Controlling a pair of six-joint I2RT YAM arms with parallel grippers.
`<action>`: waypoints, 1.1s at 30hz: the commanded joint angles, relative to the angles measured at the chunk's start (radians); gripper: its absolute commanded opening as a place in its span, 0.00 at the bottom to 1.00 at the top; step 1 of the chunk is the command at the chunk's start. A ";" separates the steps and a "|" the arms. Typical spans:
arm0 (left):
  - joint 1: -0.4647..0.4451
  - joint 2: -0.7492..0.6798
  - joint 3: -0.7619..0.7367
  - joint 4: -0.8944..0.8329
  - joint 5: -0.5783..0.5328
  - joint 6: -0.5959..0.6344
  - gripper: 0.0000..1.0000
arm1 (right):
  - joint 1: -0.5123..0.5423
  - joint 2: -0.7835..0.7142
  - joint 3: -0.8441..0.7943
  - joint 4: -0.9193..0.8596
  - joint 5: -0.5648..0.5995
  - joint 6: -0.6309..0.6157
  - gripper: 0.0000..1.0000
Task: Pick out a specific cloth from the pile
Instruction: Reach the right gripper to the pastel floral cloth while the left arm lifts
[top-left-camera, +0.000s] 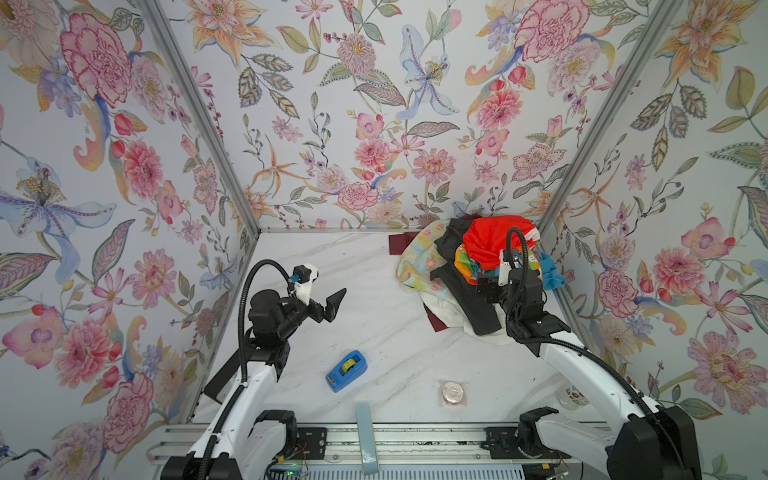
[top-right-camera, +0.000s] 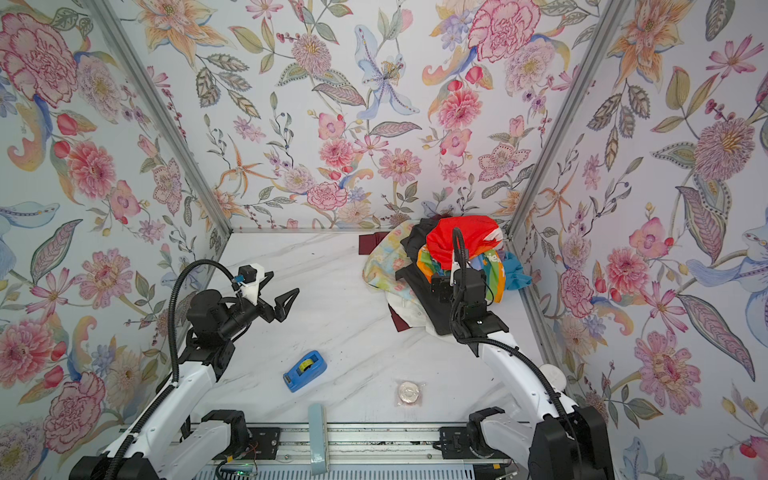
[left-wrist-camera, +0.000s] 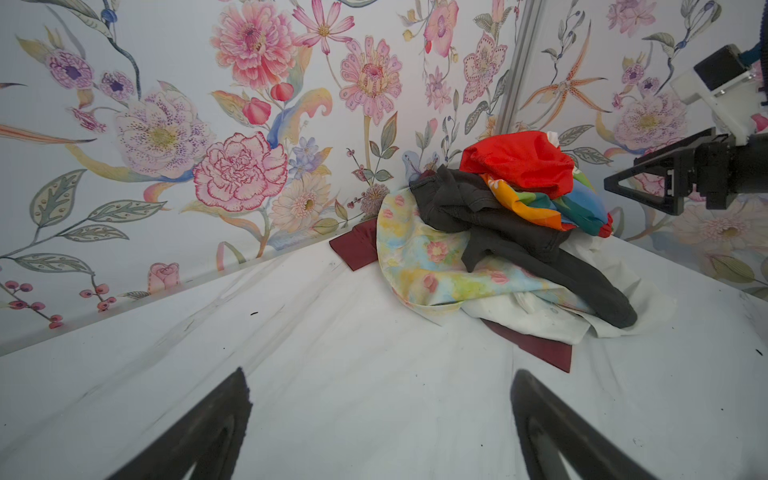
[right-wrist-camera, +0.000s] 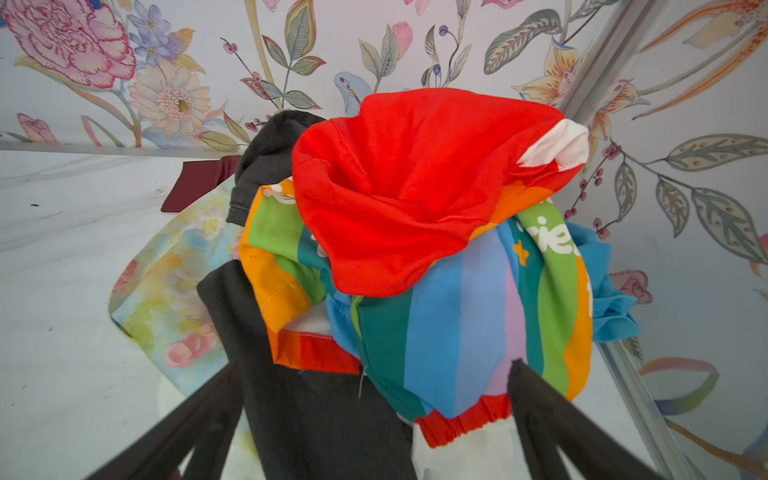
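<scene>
**Right tool.** The right tool (right-wrist-camera: 374, 365) stands with its jaws fully apart and grips nothing. It hangs at the near edge of the pile (top-left-camera: 457, 286), a heap of mixed cloths in the far right corner of the white marble-pattern desk (top-left-camera: 374, 291). In the right wrist view its fingertips straddle a black knit cloth (right-wrist-camera: 299, 395) and a rainbow-striped cloth (right-wrist-camera: 457, 332). A bright red cloth (right-wrist-camera: 415, 187) crowns the heap.

**Left tool.** The left tool (left-wrist-camera: 380, 372) is also open and empty. It is above bare desk, well apart from the pile and pointed toward it.

**Target.** The cloth (left-wrist-camera: 424, 253), a thin pastel floral sheet in yellow, blue and green with pink flowers, lies low in the pile. Its exposed part spreads onto the desk on the side facing the left tool, and the black cloth lies across it.

**Step in hand.** Judged as approach, with no grasp made.

**Next move.** The right tool lines up with the wrong cloths. The next move calls for a tool to reach the free floral margin, pinch it alone and draw it out sideways from under the black cloth.
</scene>
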 joint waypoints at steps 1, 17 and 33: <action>-0.012 -0.009 0.031 -0.022 0.105 -0.023 0.99 | 0.069 0.048 0.100 -0.180 0.044 0.032 0.99; -0.037 0.118 0.119 -0.139 0.182 0.054 0.99 | 0.240 0.556 0.623 -0.471 -0.048 0.039 0.93; -0.098 0.225 0.192 -0.220 0.169 0.116 0.99 | 0.246 0.967 1.051 -0.660 -0.067 0.038 0.85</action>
